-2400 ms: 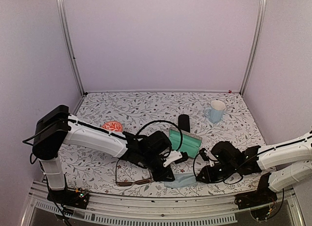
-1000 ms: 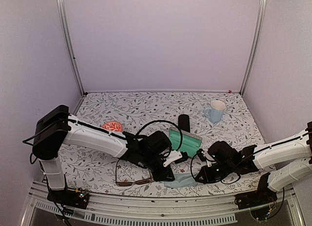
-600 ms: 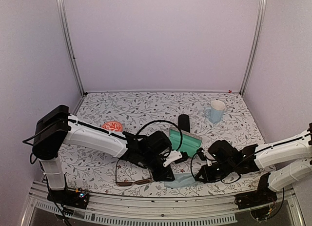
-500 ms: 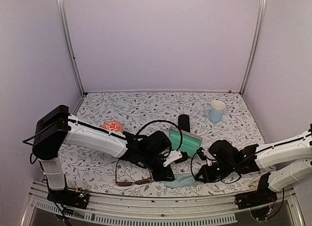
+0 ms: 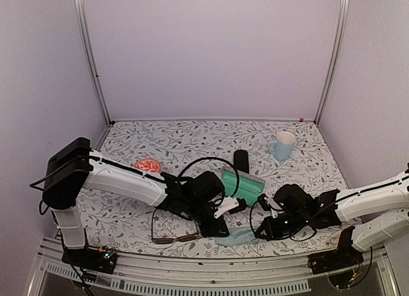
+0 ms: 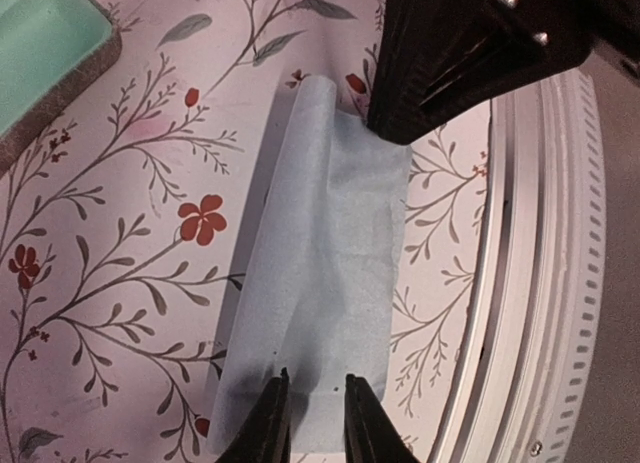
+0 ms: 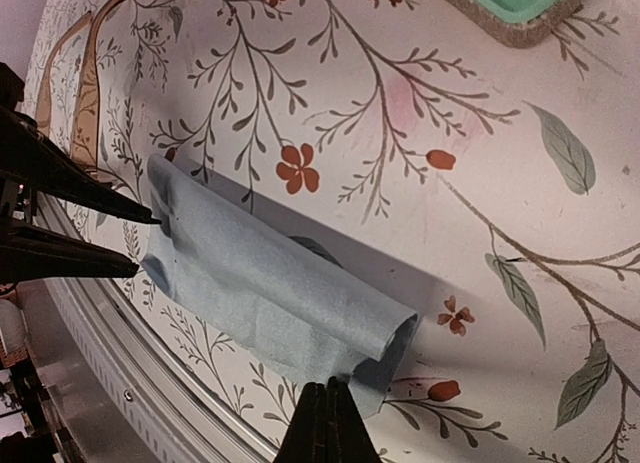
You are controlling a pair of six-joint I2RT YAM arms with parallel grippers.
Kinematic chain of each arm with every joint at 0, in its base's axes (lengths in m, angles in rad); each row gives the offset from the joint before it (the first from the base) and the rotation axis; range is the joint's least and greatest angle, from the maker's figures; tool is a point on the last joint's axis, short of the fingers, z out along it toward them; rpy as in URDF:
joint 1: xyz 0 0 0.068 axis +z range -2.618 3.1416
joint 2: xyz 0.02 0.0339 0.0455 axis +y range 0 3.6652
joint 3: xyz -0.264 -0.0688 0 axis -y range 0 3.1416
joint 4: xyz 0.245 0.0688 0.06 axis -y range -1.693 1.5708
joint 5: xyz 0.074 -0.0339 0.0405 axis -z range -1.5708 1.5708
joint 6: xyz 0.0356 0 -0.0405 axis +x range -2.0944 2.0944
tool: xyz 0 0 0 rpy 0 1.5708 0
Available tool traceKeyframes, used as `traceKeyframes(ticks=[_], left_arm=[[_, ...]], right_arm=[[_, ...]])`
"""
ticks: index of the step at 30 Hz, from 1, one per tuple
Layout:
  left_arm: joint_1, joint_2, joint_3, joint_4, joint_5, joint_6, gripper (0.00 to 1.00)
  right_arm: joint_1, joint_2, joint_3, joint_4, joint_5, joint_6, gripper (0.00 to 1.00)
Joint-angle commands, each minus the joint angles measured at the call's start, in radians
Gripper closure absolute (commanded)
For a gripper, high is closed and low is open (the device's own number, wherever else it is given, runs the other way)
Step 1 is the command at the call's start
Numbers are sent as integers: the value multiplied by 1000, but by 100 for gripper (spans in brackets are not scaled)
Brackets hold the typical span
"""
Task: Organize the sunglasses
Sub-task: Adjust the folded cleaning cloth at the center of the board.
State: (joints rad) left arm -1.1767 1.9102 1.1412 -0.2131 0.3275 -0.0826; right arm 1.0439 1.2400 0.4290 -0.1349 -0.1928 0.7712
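The dark brown sunglasses (image 5: 171,233) lie folded near the front edge, left of my left gripper, and also show in the right wrist view (image 7: 82,78). A round red dish lies further back on the left. A light blue cloth (image 5: 239,237) lies between my two grippers. My left gripper (image 6: 315,379) is narrowly open with its tips on one end of the cloth (image 6: 330,243). My right gripper (image 7: 330,391) is shut on the other end of the cloth (image 7: 260,283), which is folded over on itself.
The grey rectangular case (image 5: 243,185) lies open with its green lining up, just behind the grippers. The black oval case (image 5: 241,160) stands behind it. A pale blue mug (image 5: 282,144) is at the back right. The table's metal front rail (image 6: 530,283) is right beside the cloth.
My right gripper has shifted slightly at the cloth's right end. The left arm and the sunglasses have not moved.
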Motion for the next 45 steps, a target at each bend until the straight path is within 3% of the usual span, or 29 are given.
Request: traceKeyframes(ticks=[1,23,36,45], left_arm=[[9,0,-13,21,-4,-5,79],[13,-36,-41,3,-12,1,79],[15,-65,-44,-28,-37,11,79],[76,-67,-49,-10,7,-8,78]], right_arm=[[13,-16,-14,-3,-2,18,100],[23,-11,-27,-32,6,22,100],[24,-26,22,-118,69,9,70],[-15,9,84,-117,125,-52,64]])
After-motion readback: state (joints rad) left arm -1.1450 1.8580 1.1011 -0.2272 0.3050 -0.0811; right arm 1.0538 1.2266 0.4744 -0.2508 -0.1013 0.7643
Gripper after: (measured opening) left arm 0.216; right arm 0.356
